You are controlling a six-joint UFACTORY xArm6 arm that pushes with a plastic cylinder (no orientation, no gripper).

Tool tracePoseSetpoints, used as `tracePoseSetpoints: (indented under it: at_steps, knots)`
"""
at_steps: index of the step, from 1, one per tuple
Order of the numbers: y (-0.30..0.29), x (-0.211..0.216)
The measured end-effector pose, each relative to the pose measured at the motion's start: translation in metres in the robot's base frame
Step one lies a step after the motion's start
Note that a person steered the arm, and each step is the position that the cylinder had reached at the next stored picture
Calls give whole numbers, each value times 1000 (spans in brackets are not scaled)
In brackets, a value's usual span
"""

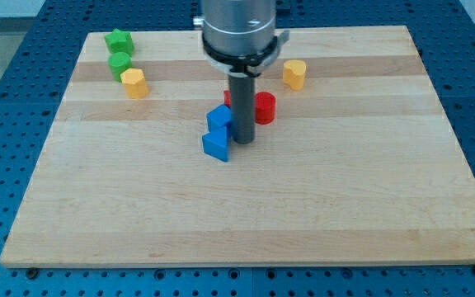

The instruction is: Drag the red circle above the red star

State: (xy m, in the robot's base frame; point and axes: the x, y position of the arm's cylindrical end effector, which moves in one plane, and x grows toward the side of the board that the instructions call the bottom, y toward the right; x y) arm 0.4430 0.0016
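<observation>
The red circle (265,108) is a short red cylinder standing just right of my rod, near the board's middle. A second red block (228,99), the red star, is mostly hidden behind the rod, to the circle's left at about the same height in the view. My tip (243,142) rests on the board just below and left of the red circle, right beside the two blue blocks. The rod hides the gap between the two red blocks, so I cannot tell if they touch.
A blue block (219,118) and a blue block (216,145) sit stacked in view left of the tip. A green star (119,40), a green circle (119,63) and a yellow block (134,82) are at top left. A yellow block (294,73) is at upper right. The wooden board (345,198) lies on a blue pegboard.
</observation>
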Motion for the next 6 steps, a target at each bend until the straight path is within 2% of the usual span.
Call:
tracePoseSetpoints:
  at_steps: [2,5,6]
  knots:
    - [40,-37]
    - [35,-90]
    - [22,-87]
